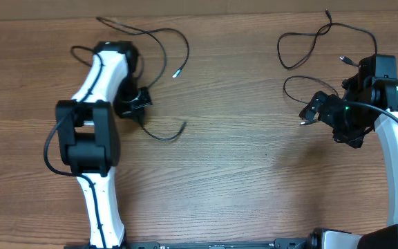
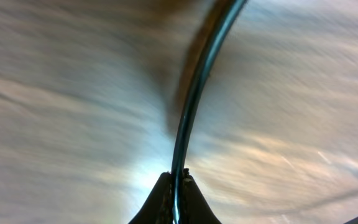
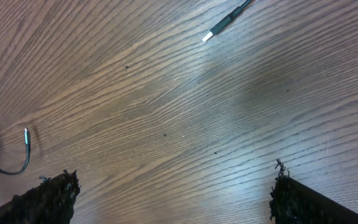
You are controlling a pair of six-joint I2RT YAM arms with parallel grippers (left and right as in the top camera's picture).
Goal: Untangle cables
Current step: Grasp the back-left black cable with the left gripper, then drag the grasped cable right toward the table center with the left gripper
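Closest to the lens in the left wrist view, a thin black cable [image 2: 191, 106] rises from between the tips of the left gripper [image 2: 178, 179], which is pinched together on it. The wood behind is a blur. From overhead, that gripper sits a little left of the middle of the counter [image 1: 240, 173]. The cable's loose loop arcs beyond it toward the far edge and ends in a small pale plug [image 1: 176, 72], and another stretch curves out on the gripper's near side.

More cable, the right-hand loops [image 1: 280, 48], lies open near the far right corner, well apart from the held cable. The right gripper [image 3: 173, 205] hangs just beside those loops with its fingers [image 3: 48, 199] spread wide and nothing between them. Its wrist view shows bare wood, a silver-tipped plug [image 3: 219, 28] ahead and another cord end [image 3: 27, 134] at the left.

By my reading, the step in hand is drawing out the left cable, with the grasp made and the pull not yet done. The arm hides whether the strands cross under it. The next move calls for a slow, low pull toward the open middle of the counter, watching that the loop slides free rather than tightens.
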